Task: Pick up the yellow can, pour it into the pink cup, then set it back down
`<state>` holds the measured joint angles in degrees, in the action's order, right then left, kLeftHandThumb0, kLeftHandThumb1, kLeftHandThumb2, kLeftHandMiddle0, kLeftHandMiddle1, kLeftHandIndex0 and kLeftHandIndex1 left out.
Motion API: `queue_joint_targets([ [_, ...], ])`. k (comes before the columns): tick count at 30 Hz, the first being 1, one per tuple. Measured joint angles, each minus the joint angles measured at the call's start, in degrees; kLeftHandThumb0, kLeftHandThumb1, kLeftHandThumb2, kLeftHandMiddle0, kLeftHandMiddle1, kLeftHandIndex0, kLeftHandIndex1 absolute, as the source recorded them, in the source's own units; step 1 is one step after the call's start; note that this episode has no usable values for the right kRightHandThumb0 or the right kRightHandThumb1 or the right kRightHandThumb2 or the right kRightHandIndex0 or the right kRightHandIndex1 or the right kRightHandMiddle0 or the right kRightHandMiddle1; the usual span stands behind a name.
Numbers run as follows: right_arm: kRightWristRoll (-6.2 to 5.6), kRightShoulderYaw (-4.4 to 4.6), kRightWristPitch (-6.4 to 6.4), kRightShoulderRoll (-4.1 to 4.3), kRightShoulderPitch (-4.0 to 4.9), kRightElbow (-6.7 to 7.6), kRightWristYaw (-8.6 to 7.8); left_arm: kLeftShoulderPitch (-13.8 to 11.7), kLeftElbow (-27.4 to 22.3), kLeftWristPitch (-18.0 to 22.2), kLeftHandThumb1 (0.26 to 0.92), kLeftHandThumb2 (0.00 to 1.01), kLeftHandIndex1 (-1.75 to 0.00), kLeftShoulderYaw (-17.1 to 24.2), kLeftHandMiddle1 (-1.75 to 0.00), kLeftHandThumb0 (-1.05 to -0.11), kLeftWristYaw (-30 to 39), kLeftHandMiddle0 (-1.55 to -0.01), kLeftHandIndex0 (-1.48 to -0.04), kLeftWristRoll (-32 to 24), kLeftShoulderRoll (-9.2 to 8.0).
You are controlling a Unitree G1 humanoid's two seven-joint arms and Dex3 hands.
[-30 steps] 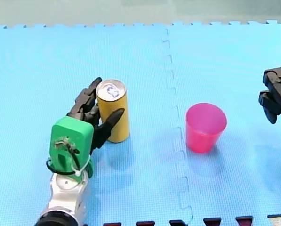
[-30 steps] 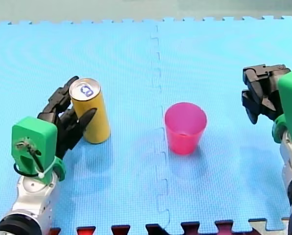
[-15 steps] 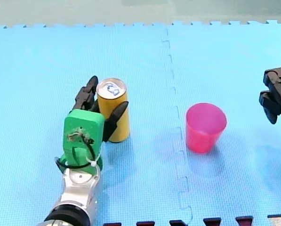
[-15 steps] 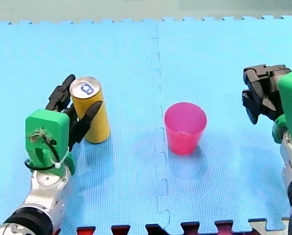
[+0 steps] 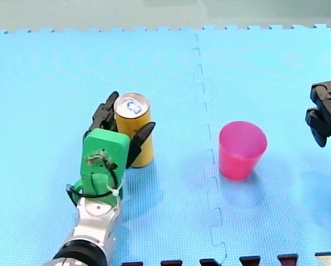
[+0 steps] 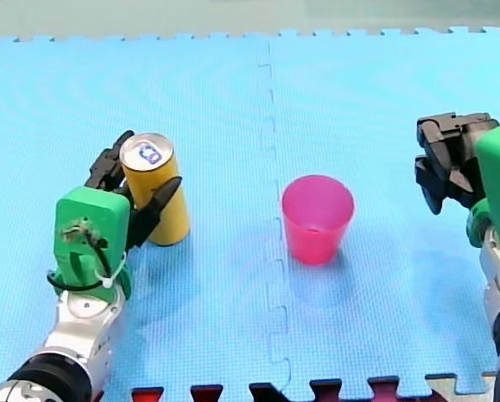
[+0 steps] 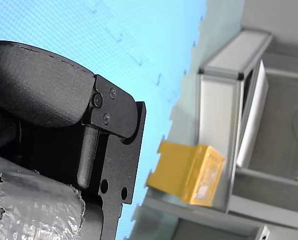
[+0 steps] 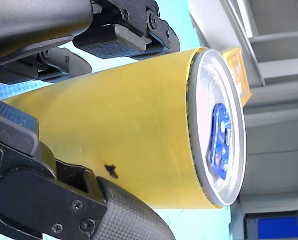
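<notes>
The yellow can (image 5: 135,133) stands upright on the blue foam mat (image 5: 171,77), left of centre. My left hand (image 5: 125,124) is open around it, with black fingers (image 5: 105,113) behind its left side and the thumb across its front right. In the second wrist view the fingers (image 8: 124,35) stand on both sides of the yellow can (image 8: 139,135), whose silver top carries a blue tab. The pink cup (image 5: 242,149) stands upright to the can's right, well apart from it. My right hand (image 6: 444,163) hovers at the far right edge, holding nothing.
A jagged seam (image 5: 207,138) between the mat tiles runs front to back between can and cup. Red and black edging (image 6: 317,391) lines the mat's near edge. A grey shelf with a yellow box (image 7: 188,172) stands beyond the mat in the first wrist view.
My left hand has moved right and in toward the can, its fingers still open around the can's sides. The can, the cup and my right hand have stayed in place.
</notes>
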<state>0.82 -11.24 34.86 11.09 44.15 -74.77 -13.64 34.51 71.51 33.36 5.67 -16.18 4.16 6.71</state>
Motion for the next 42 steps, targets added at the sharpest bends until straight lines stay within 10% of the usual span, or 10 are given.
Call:
queue_joint_targets([
  [22, -0.06, 0.01, 0.09, 0.0, -0.06, 0.0, 0.01, -1.62, -2.01, -0.56, 0.731, 0.0, 0.0, 0.4, 0.0, -0.822, 17.1, -0.43, -0.39, -3.71, -2.08],
  [42, -0.25, -0.17, -0.05, 0.0, -0.04, -0.04, -0.55, -0.43, -1.35, -0.25, 0.718, 0.0, -0.01, 3.13, -0.01, -0.762, 17.85, -0.47, -0.45, -5.89, -2.7],
])
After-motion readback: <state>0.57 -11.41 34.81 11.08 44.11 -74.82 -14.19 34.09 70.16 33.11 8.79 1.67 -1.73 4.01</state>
